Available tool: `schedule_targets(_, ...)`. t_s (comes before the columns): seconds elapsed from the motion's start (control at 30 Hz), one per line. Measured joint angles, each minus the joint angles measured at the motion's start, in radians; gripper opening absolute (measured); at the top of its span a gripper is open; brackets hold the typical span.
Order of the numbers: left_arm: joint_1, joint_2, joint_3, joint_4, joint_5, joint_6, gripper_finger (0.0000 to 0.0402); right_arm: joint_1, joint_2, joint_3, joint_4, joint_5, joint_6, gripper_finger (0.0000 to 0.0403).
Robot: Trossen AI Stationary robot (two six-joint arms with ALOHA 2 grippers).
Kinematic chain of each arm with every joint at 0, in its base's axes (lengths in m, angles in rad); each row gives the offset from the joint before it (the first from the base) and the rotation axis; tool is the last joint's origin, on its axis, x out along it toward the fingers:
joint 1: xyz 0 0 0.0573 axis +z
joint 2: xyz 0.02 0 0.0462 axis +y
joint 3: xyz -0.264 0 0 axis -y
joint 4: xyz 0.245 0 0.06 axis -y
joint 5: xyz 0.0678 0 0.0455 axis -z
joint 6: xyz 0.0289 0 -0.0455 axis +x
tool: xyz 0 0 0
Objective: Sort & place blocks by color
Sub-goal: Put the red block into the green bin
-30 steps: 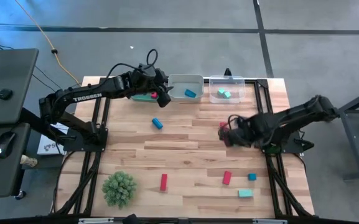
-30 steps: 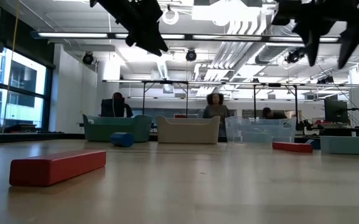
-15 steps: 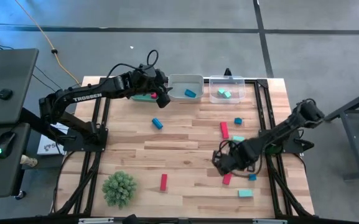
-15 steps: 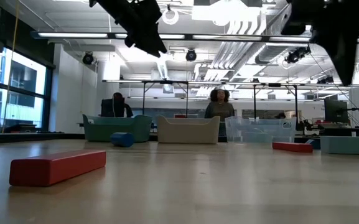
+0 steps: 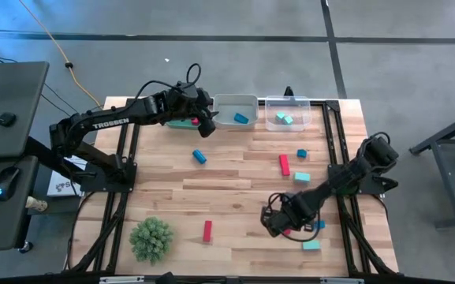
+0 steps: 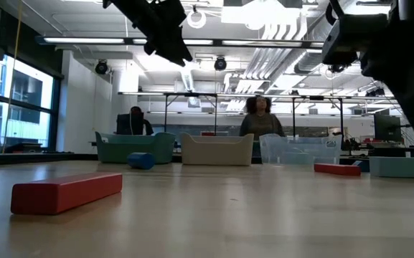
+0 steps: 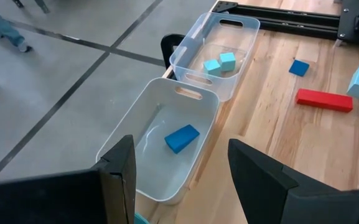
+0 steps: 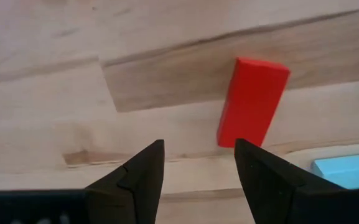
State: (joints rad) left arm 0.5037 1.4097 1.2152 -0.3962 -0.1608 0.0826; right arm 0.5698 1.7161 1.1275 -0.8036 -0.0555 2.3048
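Below, the right pincer [image 5: 273,225] hovers low over the table's near right area, its fingers [image 8: 139,171] parted and empty, just beside a red bar [image 8: 252,101] that lies flat on the wood; the corner of a teal block [image 8: 347,168] shows next to that bar. Toward the near right corner lie a small blue cube [image 5: 319,225] and a teal block [image 5: 311,244]. Farther toward the right edge's middle sit a second red bar [image 5: 284,164], a teal cube [image 5: 302,177] and a blue cube [image 5: 301,153]. A third red bar [image 5: 207,230] rests near the front edge at centre, beside a green spiky ball [image 5: 151,238] toward the near left corner. A blue block [image 5: 199,156] lies left of centre.

The left pincer [image 5: 206,120] hangs released above the far edge, between the green bin [image 5: 181,124] and the grey bin [image 7: 195,99]. The grey bin holds one blue block [image 7: 181,137]; the clear bin [image 7: 241,25] holds two teal cubes [image 7: 219,63]. Something red lies in the green bin.

Beyond the table [image 5: 235,189], people stand in the room.
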Motion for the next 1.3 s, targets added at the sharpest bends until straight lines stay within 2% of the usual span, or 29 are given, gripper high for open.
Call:
schedule_targets(0.4,0.0,0.0,0.0,0.0,0.002,0.0,0.0172,0.038,0.0,0.0,-0.014,-0.026,-0.013,0.0136)
schedule_targets(0.57,0.0,0.0,0.0,0.0,0.002,0.0,0.0172,0.039,0.0,0.0,0.009,0.074,-0.073,0.0134)
schedule_targets(0.7,0.0,0.0,0.0,0.0,0.002,0.0,0.0172,0.032,0.0,0.002,0.067,0.104,-0.148,0.0134)
schedule_targets(0.8,0.0,0.0,0.0,0.0,0.002,0.0,0.0172,0.029,0.0,0.002,0.031,0.068,-0.144,0.0134)
schedule_targets(0.93,0.0,0.0,0.0,0.0,0.002,0.0,0.0172,0.037,0.0,0.002,-0.063,-0.017,-0.055,0.0134)
schedule_targets(1.3,0.0,0.0,0.0,-0.004,0.002,0.0,0.0172,0.044,0.0,0.002,-0.061,-0.028,-0.028,0.0134)
